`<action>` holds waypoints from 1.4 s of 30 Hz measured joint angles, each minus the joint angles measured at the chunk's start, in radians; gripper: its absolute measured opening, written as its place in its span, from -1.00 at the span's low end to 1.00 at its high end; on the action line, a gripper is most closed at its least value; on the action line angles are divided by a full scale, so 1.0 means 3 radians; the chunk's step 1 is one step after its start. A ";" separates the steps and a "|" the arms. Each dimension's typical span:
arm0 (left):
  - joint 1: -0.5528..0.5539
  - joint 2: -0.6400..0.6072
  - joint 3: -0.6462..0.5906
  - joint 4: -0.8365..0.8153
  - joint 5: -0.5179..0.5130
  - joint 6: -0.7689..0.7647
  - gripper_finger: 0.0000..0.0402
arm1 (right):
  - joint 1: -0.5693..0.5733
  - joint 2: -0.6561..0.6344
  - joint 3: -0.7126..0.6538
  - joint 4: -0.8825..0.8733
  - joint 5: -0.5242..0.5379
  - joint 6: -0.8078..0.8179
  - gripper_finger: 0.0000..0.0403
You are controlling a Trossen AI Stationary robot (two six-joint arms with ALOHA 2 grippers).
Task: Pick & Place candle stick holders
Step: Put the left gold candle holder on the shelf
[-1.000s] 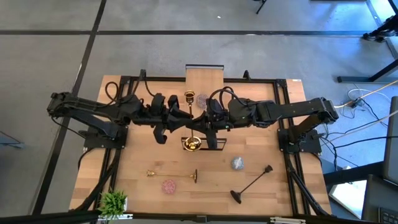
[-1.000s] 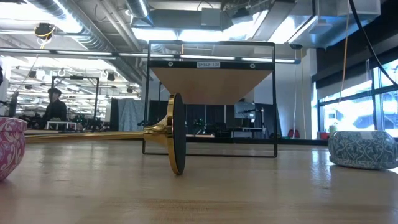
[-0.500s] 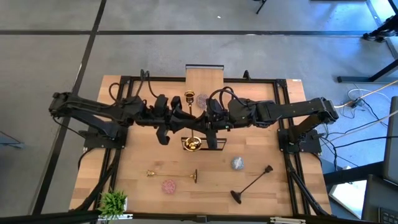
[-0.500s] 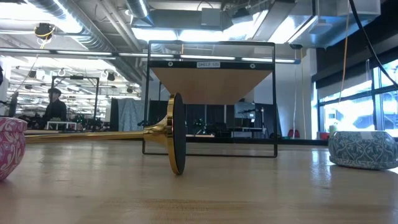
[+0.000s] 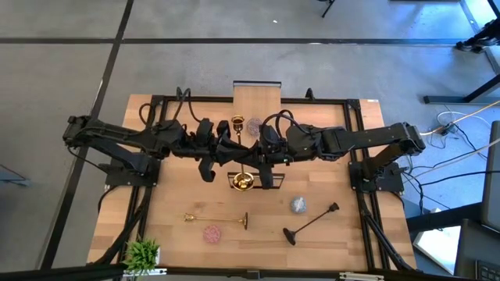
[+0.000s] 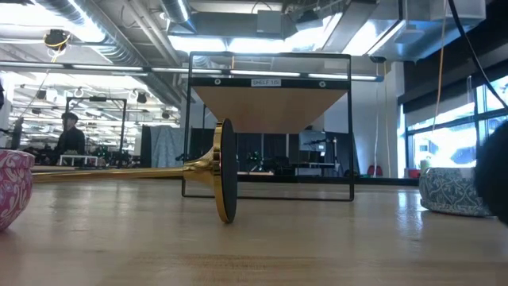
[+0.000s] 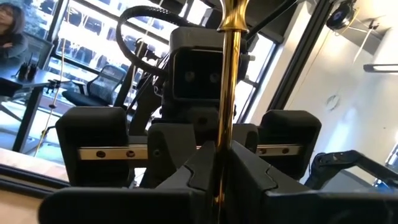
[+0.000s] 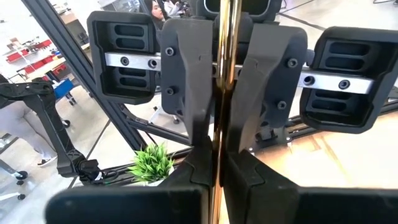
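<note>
From above, both arms meet near the middle of the table [image 5: 328, 195], toward its far edge. The left gripper [image 5: 227, 153] and the right gripper [image 5: 255, 153] face each other with a gold candle stick holder [image 5: 241, 168] between them, its round base [image 5: 241, 181] turned toward the near edge. Both sets of jaws are closed narrow on its thin stem, likely a handover or a shared steadying grip. A purplish cup [image 5: 255, 124] stands just in front of the light wooden shelf board [image 5: 258, 92] at the far edge, probably the place target. Near the front edge lie a second gold stem holder [image 5: 217, 219], a pink cup [image 5: 212, 232], a blue cup [image 5: 298, 204] and the long black holder [image 5: 311, 224]; a small potted plant [image 5: 142, 253] sits at the near left corner.

The low view shows the lying gold holder's dark-faced base [image 6: 227, 171] on edge, the pink cup [image 6: 14, 189] and blue cup [image 6: 448, 189] at either side, and the shelf frame [image 6: 270, 59] behind. No gripper shows here.

In the left wrist view, the left fingers [image 7: 186, 165] pinch the gold stem [image 7: 231, 74], with the right gripper's body beyond.

The right wrist view mirrors this: the right fingers [image 8: 196, 168] clamp the stem [image 8: 225, 68], with the left gripper opposite and the plant [image 8: 151, 163] beyond.
</note>
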 joint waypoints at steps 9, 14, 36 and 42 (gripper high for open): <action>0.0000 -0.0009 0.0009 -0.0095 0.0021 -0.0001 -0.94 | 0.0000 0.0001 0.0000 -0.0016 -0.0001 -0.0051 -0.88; 0.0000 -0.0008 0.0009 -0.0122 0.0091 -0.0064 -0.94 | -0.0007 0.0003 0.0000 -0.0018 0.0009 0.0103 -0.58; -0.0062 -0.0138 0.0006 -0.0347 -0.0010 -0.0070 -0.94 | -0.0035 0.0003 -0.0001 -0.0158 -0.0727 0.0428 -0.17; -0.0081 -0.0239 0.0006 -0.0594 -0.0124 -0.0035 -0.94 | -0.0066 -0.0018 -0.0003 -0.0469 -0.0926 0.0249 -0.17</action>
